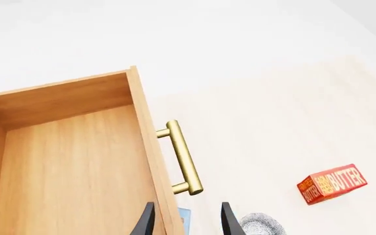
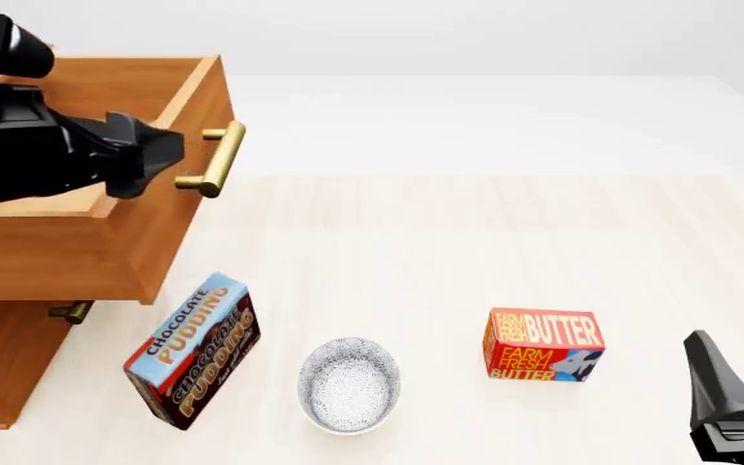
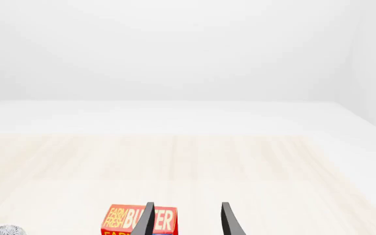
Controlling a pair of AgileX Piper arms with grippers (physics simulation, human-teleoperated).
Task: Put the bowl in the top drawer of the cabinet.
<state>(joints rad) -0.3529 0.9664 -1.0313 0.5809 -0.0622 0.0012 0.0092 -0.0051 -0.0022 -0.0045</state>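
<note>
Top drawer stands pulled out; bowl sits ungrasped on the surface; both claws spread, empty.

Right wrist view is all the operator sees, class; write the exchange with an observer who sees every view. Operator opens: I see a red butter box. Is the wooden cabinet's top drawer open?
Observer: Yes, the deep light-brown wooden top drawer is pulled out.
Operator: Where is the bowl?
Observer: The small round speckled white bowl stands on the table between the blue chocolate pudding box and the red butter box.
Operator: And the left gripper?
Observer: The left gripper hangs open above the drawer's front edge, holding nothing.
</note>
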